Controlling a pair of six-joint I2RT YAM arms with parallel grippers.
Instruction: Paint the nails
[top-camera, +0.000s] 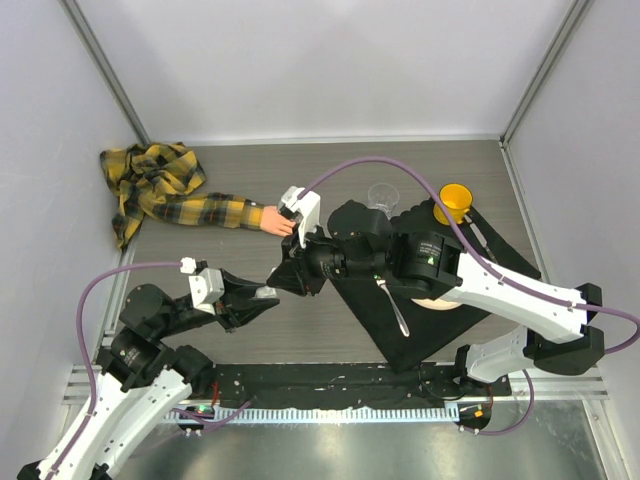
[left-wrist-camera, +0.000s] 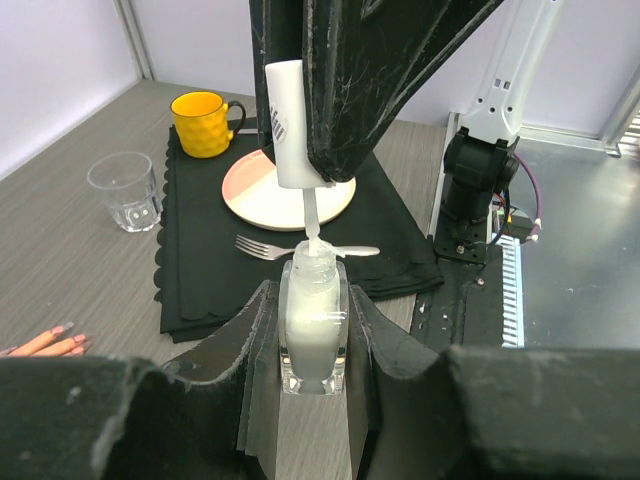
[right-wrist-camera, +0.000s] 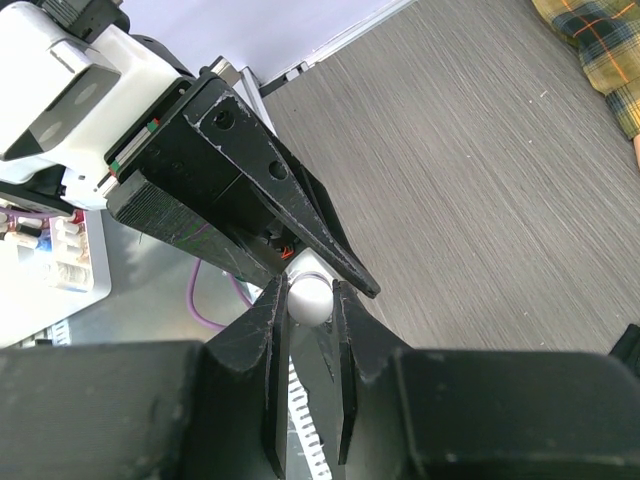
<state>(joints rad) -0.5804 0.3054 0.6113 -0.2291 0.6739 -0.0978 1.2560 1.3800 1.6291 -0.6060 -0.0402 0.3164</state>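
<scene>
We clamp the small clear polish bottle (left-wrist-camera: 312, 345) upright in our left gripper (left-wrist-camera: 312, 300) so our right gripper (right-wrist-camera: 308, 300), pinching its white brush cap (left-wrist-camera: 290, 125) above, can dip.

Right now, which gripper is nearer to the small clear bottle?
Left. The left gripper is clamped around the bottle, pressing both its sides. The right gripper holds the white cap just above it, brush at the bottle's neck.

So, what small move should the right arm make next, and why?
Probably lower the right tool straight down until the brush is inside the bottle. That tool grips the white cap, the brush tip sits in the neck of the bottle held by the left tool, and the nails lie apart, off to one side.
</scene>
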